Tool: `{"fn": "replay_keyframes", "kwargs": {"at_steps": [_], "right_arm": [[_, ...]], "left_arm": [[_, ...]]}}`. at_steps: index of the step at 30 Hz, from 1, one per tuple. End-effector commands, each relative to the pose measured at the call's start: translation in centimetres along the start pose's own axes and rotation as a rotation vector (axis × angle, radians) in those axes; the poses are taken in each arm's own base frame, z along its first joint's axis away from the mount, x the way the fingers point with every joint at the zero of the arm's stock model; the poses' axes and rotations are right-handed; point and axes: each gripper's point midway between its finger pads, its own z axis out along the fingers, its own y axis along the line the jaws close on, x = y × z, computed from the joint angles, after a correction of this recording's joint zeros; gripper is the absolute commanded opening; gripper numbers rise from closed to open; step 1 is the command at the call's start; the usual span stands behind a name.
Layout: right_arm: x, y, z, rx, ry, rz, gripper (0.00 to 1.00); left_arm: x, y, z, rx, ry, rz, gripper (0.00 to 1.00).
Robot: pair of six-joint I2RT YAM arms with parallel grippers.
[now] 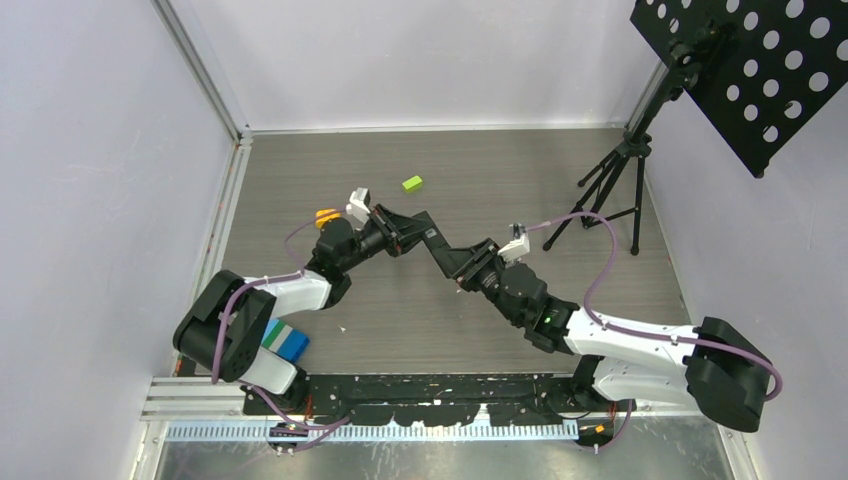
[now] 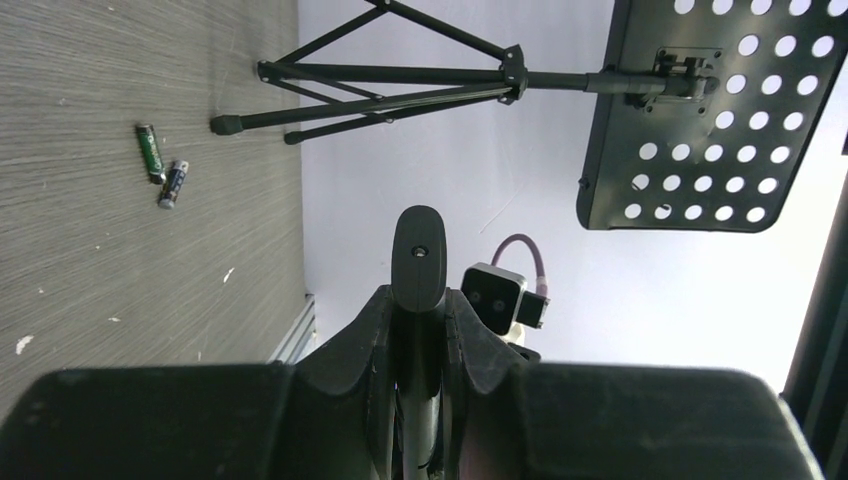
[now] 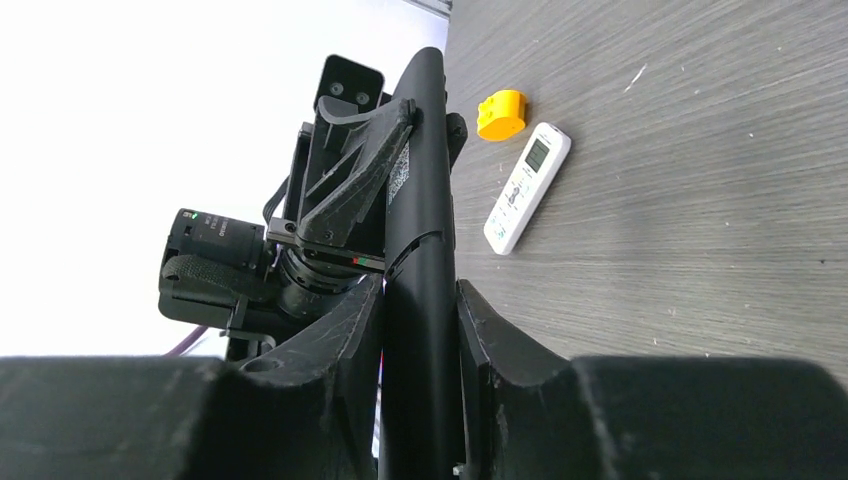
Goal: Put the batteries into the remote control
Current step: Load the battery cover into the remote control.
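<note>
A long black remote control (image 1: 432, 238) hangs above the middle of the table, held at both ends. My left gripper (image 1: 408, 228) is shut on its far-left end. My right gripper (image 1: 463, 262) is shut on its near-right end. In the left wrist view the remote (image 2: 418, 255) stands between the closed fingers of the left gripper (image 2: 418, 300). In the right wrist view the remote (image 3: 420, 200) runs up from the right gripper (image 3: 420, 288). Two small batteries lie on the table near the tripod feet, one greenish-dark (image 2: 150, 152) and one dark (image 2: 173, 184). No orange-red cell shows.
A white remote (image 3: 527, 187) lies flat on the table beside a small orange object (image 3: 501, 113), which also shows in the top view (image 1: 326, 216). A green block (image 1: 412, 183) sits at the back. A music stand tripod (image 1: 610, 190) stands at the right. A blue-and-green box (image 1: 285, 340) lies near the left base.
</note>
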Motion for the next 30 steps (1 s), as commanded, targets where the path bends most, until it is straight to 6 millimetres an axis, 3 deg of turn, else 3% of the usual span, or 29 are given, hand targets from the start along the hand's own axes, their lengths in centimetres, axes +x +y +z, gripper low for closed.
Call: {"fn": "replay_keyframes", "kwargs": {"at_steps": [1, 12, 17, 23, 30], "right_arm": [[-1.6, 0.7, 0.5, -0.041, -0.093, 0.040, 0.28], [-1.0, 1.4, 2.4, -0.096, -0.087, 0.065, 0.25], [-1.7, 1.2, 3.3, -0.106, -0.093, 0.076, 0.24], [-2.8, 1.3, 4.4, -0.117, -0.100, 0.077, 0.23], [-2.1, 1.6, 6.1, -0.144, -0.068, 0.060, 0.23]], "left_arm": [[0.6, -4.9, -0.2, 0.151, 0.029, 0.023, 0.00], [1.9, -6.4, -0.9, 0.216, 0.076, -0.021, 0.00], [2.5, -6.8, -1.4, 0.227, 0.089, -0.017, 0.00], [3.8, -6.4, -1.6, 0.219, 0.126, -0.019, 0.00], [5.4, -6.1, -1.3, 0.212, 0.165, -0.030, 0.00]]}}
